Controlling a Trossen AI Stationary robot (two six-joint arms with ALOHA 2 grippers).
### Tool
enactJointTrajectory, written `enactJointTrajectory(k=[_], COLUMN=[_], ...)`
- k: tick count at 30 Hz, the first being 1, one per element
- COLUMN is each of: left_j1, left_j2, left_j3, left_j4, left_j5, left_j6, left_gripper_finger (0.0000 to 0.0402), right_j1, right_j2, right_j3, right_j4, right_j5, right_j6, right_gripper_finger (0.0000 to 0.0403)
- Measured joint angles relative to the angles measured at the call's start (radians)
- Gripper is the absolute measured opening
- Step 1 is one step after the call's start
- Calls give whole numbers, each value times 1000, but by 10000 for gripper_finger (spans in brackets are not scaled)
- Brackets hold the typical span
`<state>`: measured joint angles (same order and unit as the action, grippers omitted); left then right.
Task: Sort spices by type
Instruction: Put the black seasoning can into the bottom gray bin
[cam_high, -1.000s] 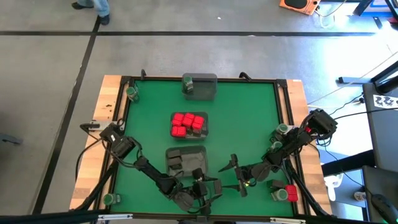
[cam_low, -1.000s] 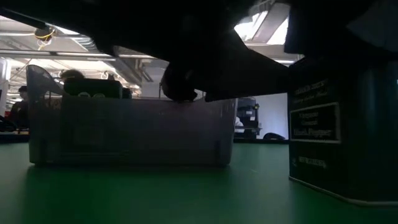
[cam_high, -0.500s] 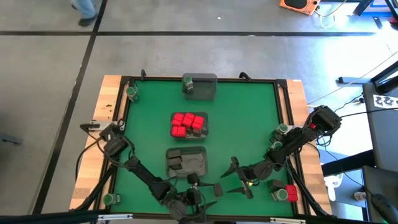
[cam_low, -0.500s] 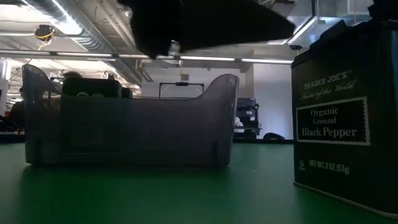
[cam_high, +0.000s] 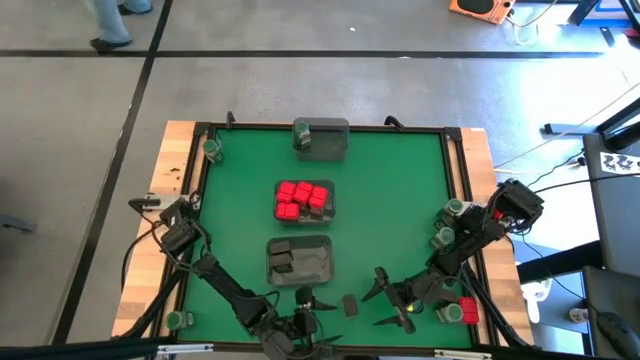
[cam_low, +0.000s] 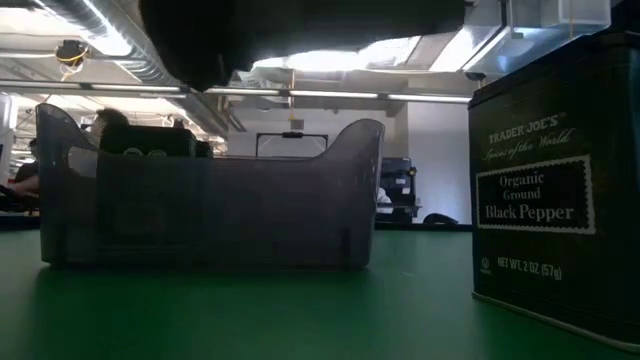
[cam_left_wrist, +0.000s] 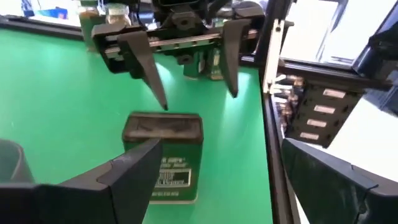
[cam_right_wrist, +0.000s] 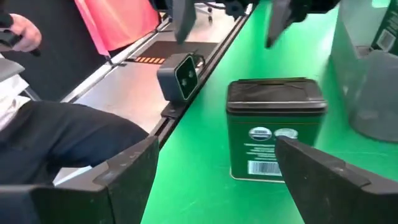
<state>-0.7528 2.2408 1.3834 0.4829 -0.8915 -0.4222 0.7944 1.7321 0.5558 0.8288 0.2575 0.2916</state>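
Observation:
A dark green-black pepper tin (cam_high: 350, 304) stands upright on its base on the green table near the near edge. It also shows in the low view (cam_low: 555, 190), the left wrist view (cam_left_wrist: 163, 155) and the right wrist view (cam_right_wrist: 277, 127). My left gripper (cam_high: 322, 318) is open just to the tin's left and faces it, clear of it (cam_left_wrist: 230, 186). My right gripper (cam_high: 378, 305) is open just to the tin's right and also faces it (cam_right_wrist: 217, 180). A clear tray (cam_high: 300, 260) beyond the tin holds dark blocks.
A tray of red boxes (cam_high: 303, 200) sits at mid-table. A far tray (cam_high: 322, 138) holds one green-lidded jar. Loose green-lidded jars (cam_high: 453, 210) (cam_high: 211, 148) (cam_high: 175, 320) and a red box (cam_high: 467, 312) stand along the table's edges. A person's dark trouser leg shows beyond the near edge.
My left gripper has drawn back from the pepper tin toward the table's near edge, and the arm no longer covers the tin in the low view. The tin stays standing on the table. My right gripper has moved toward the near edge, closer to the tin's right side.

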Motion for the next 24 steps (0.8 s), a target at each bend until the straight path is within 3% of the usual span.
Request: enactJointTrajectory(k=[5,9,18,24], left_j1=[26,43,55,56], left_j2=[0,0,-1,-1], left_j3=[0,0,0,0], left_j4=[-107,-169,-214,-214], left_j5=[11,71,80,80], left_j6=[-105,-206,-238,-259], left_gripper_finger=[326,326,326,326], right_j1=[-3,-3,-3,-3], right_j2=[82,127,152,152], right_j3=[56,94,130,130], right_j4=[-2,-23,-60,-104], right_j5=[88,88,326,407], right_j6=[-4,-9,16,17], right_gripper_finger=[319,319,319,319])
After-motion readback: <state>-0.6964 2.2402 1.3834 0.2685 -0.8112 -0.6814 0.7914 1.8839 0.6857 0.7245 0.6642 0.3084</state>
